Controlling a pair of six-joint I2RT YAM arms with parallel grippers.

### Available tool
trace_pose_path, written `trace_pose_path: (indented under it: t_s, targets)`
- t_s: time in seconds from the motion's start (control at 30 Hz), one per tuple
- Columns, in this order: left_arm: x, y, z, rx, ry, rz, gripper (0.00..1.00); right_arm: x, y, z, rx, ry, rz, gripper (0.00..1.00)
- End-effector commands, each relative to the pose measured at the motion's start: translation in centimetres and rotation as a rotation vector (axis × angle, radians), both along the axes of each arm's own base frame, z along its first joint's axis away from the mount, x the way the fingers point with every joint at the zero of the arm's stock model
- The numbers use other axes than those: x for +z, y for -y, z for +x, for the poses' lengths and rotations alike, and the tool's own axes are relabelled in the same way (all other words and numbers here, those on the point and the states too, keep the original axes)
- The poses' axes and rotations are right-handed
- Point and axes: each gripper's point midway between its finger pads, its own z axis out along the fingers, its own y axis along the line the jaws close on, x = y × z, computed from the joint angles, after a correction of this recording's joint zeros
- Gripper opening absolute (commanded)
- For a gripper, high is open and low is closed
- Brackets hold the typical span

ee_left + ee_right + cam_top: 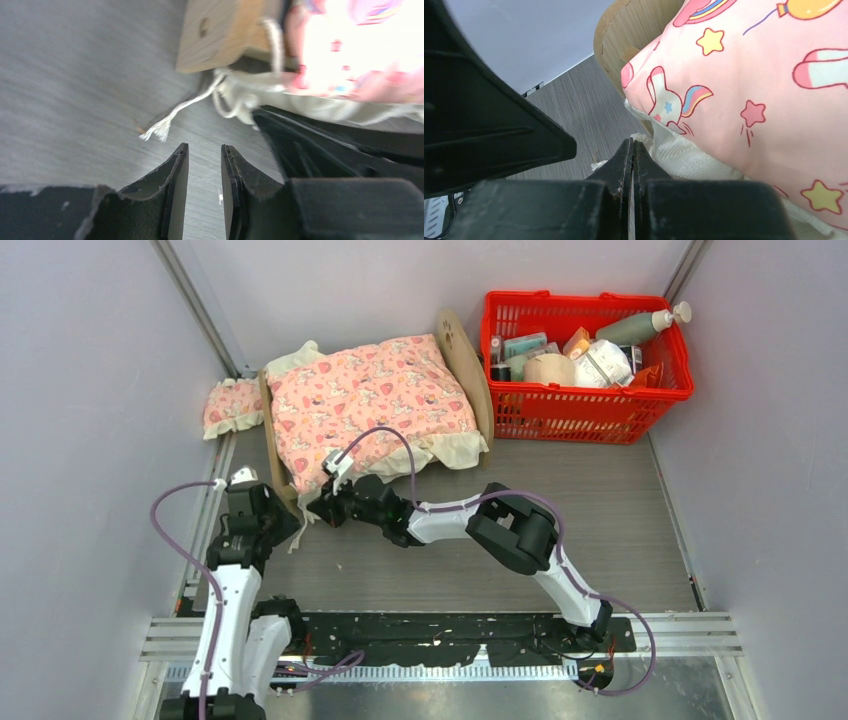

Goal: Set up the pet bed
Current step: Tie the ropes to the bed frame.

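The pet bed [465,355] stands at the back, a light wood frame with its arched headboard toward the right. A pink patterned blanket [370,400] with a cream frill covers it and hides the mattress. A small pink pillow [232,405] lies on the floor just left of the bed. My left gripper [290,515] is at the bed's near left corner, open, with only floor between its fingers [180,170]. A frayed white cord [170,117] hangs from the frill by the wooden corner [220,35]. My right gripper [632,145] is shut, its tips beside the cream frill [684,155].
A red basket [585,405] full of bottles and packets stands right of the bed, against the back wall. Grey walls close in on both sides. The two grippers [315,508] are close together in front of the bed.
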Motion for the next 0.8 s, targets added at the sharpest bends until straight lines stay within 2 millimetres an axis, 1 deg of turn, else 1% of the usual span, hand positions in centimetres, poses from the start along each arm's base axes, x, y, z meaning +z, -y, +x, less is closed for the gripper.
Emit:
trace_pose_path:
  t_s: [0.0,0.1,0.2,0.27,0.4,0.53,0.63,0.77]
  targets:
    - [5.4,1.1,3.1,-0.151,0.266,0.037,0.34,2.4,-1.2,0.5,-0.001,0.035,0.055,0.05]
    - [6.1,0.8,4.0,-0.159,0.308,0.066,0.34,2.1,-1.1,1.2,-0.039,0.033,0.054,0.05]
    - [7.1,1.6,5.3,-0.248,0.366,0.085,0.33,2.0,-1.0,1.5,-0.056,0.033,0.051,0.05]
    - [7.3,1.9,5.8,-0.307,0.365,0.109,0.32,2.0,-0.9,1.5,-0.061,0.033,0.05,0.05]
    - [6.7,1.7,6.1,-0.359,0.313,0.154,0.29,1.9,-0.5,1.6,-0.068,0.03,0.053,0.05]
    - [5.7,1.0,6.1,-0.334,0.306,0.184,0.29,2.2,-0.3,1.7,-0.064,0.032,0.065,0.05]
    - [5.5,0.8,6.4,-0.326,0.309,0.189,0.29,2.2,-0.2,1.7,-0.061,0.03,0.068,0.05]
    - [5.8,1.4,7.1,-0.363,0.324,0.176,0.3,2.3,-0.2,1.8,-0.06,0.025,0.078,0.05]
